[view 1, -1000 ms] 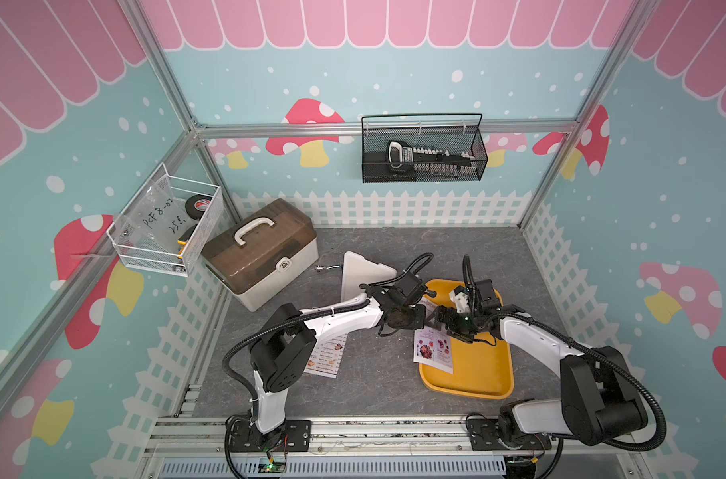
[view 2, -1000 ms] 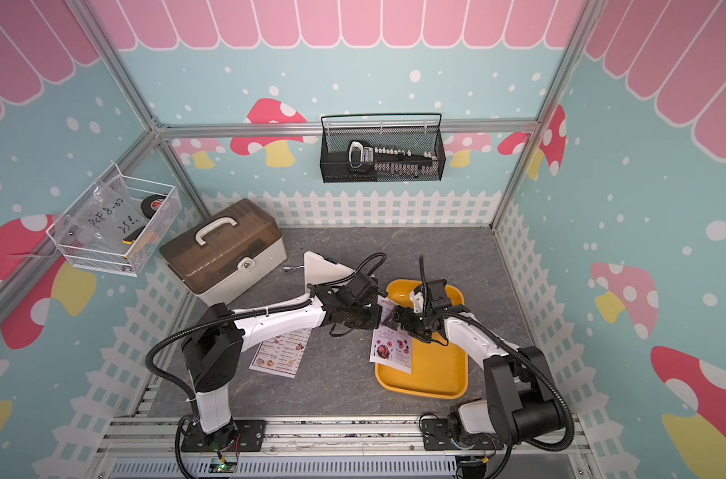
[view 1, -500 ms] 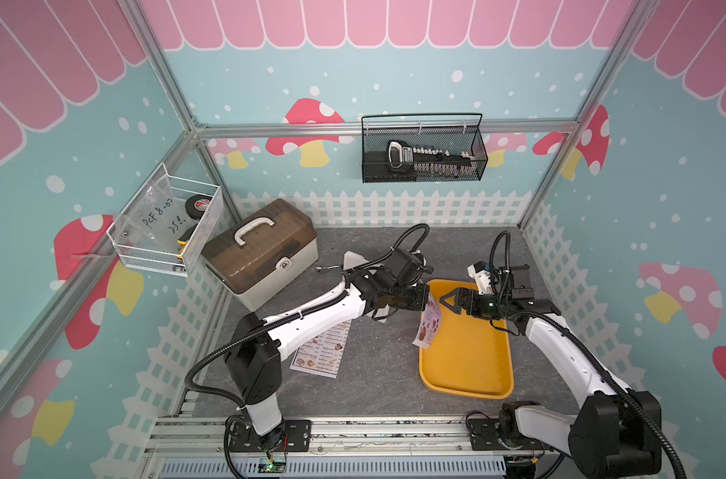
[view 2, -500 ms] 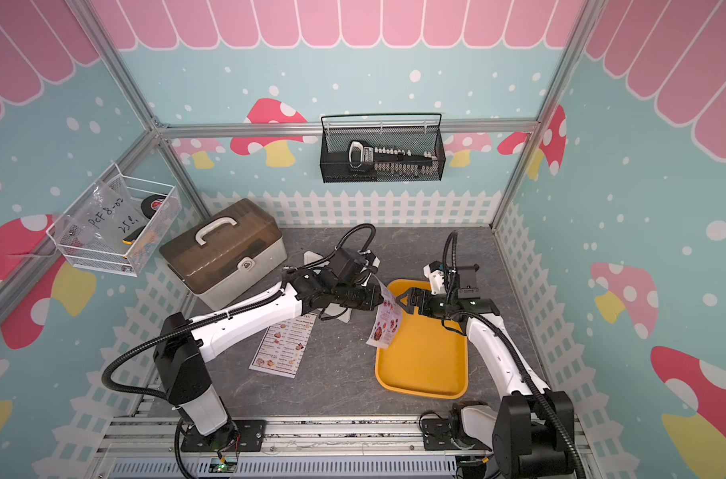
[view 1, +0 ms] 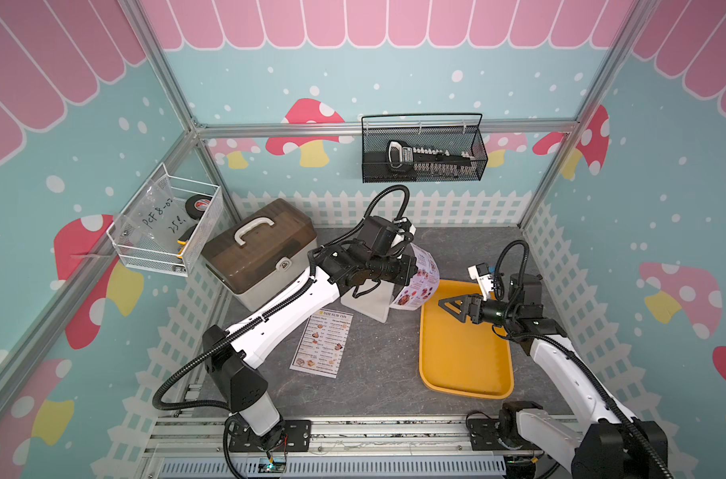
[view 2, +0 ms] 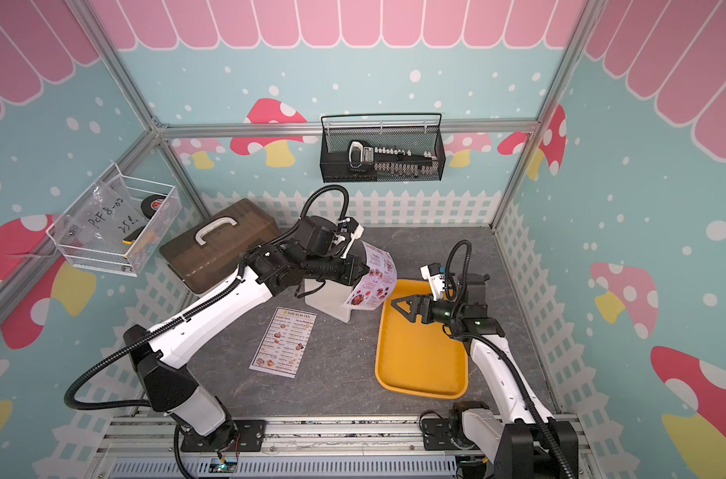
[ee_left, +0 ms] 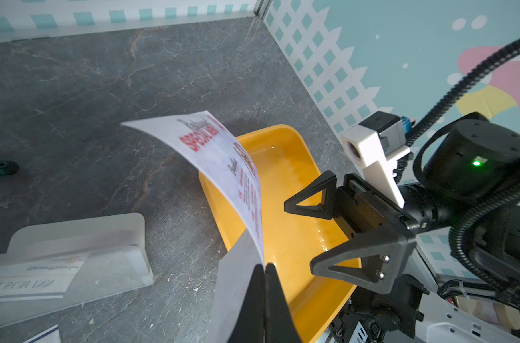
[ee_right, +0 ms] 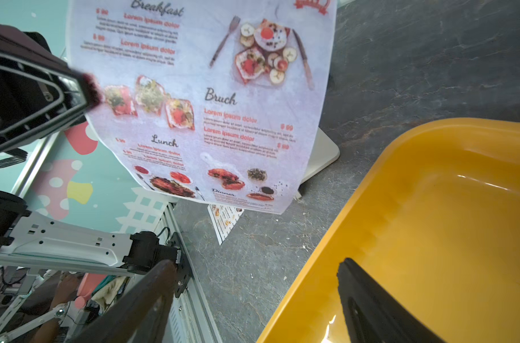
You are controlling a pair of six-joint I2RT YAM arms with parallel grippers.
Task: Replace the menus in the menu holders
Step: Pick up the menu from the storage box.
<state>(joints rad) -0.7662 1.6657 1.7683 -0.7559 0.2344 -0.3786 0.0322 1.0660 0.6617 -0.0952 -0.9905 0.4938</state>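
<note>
The left pincer (ee_left: 264,267) is clamped on one edge of the special menu (ee_left: 223,154). The sheet hangs free beyond the tips, bowed and drooping. The right pincer (ee_left: 299,234) faces it from just across, with its jaws wide apart and nothing between them, well above the tray (view 1: 465,373). The holder (view 1: 367,307) stands on the counter just below the left pincer, on the side away from the right one. The dim sum menu (view 1: 322,344) lies flat on the counter under the left arm, well back from both pincers. The main risk, as I judge it, is the paper's limpness. Held by a single edge, its lower edge may curl past the holder's slot and crumple against the rim instead of sliding in. If the right pincer closes on the bowed middle instead of a free edge, it could crease or tear the sheet, or tug it out of the left grip. A push against the holder's face could tip or slide the holder. Print shows through the holder's clear face in the left wrist view, and I cannot tell whether the slot is empty; if it is not, the sheet would jam.
</note>
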